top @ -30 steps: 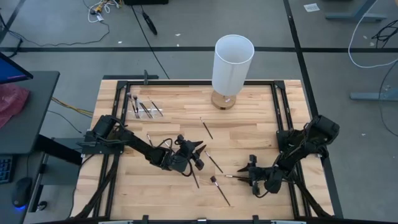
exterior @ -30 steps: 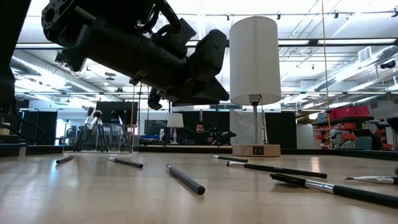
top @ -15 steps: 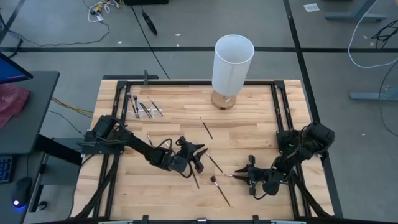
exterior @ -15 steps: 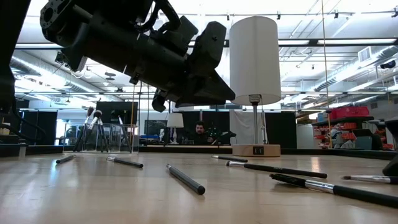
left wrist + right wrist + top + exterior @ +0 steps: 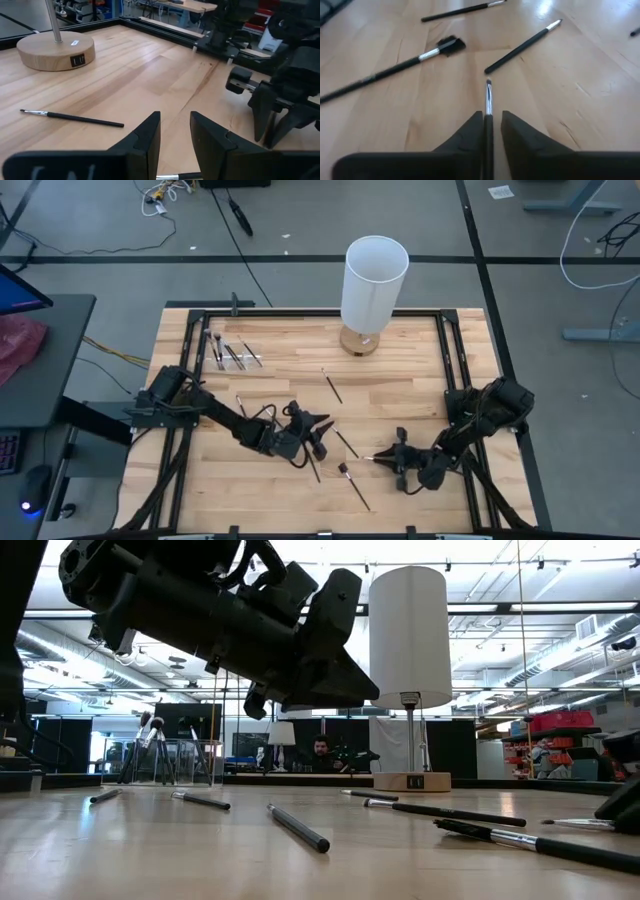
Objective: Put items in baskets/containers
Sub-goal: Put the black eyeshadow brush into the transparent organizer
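Several thin dark makeup brushes lie flat on the wooden table, among them one at mid-table (image 5: 333,388) and one with a tufted head (image 5: 353,485) near the front. The clear container (image 5: 232,356) sits at the far left with brushes in it. My right gripper (image 5: 490,117) is low at the right front, closing on a slim brush (image 5: 488,97). Over the table's middle my left gripper (image 5: 322,426) hangs open above the wood, holding nothing. My right gripper has the brush's dark handle (image 5: 488,120) between its two fingers, which lie along the brush and come nearly level from the table's right. The silver-ferruled end (image 5: 372,460) sticks out past the fingertips toward the table's left. I cannot tell whether the brush is off the wood.
A tall white cylinder lamp on a wooden base (image 5: 372,285) stands at the far middle. Loose brushes (image 5: 345,442) (image 5: 312,468) lie between the two grippers. A black frame (image 5: 447,350) runs around the tabletop. A person shows in the room behind.
My right gripper has slid a little toward the table's left edge along the slim brush, and its dark body now shows at the right edge of the low view.
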Available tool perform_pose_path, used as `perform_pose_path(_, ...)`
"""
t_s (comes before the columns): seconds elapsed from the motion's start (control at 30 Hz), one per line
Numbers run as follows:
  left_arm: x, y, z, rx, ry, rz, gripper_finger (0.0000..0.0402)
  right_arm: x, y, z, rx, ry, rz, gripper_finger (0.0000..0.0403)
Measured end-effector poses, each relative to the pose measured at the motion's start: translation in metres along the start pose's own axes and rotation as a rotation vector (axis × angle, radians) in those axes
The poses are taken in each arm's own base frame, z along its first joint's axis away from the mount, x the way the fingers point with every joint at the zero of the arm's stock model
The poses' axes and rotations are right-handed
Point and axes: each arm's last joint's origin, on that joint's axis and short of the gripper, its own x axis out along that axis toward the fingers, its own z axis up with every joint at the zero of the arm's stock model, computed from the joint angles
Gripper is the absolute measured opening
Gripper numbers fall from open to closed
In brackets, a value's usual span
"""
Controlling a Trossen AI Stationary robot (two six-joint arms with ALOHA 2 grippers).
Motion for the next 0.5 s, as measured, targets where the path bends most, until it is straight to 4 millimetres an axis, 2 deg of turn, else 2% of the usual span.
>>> perform_pose_path(0.2, -0.0027, -0.0022, -0.0015, 0.013, 0.005, -0.009, 0.0108, 0.004, 0.0027, -0.0061, 0.139, -0.054, 0.017, 0.0012)
perform_pose_path(0.33, -0.0043, -0.0035, -0.0021, 0.017, 0.006, -0.014, 0.0108, 0.0017, 0.0054, -0.01, 0.129, -0.062, 0.019, 0.0012)
perform_pose_path(0.5, -0.0048, -0.0038, -0.0023, 0.019, 0.006, -0.016, 0.0108, -0.0016, 0.0053, -0.0057, 0.141, -0.04, 0.02, 0.001)
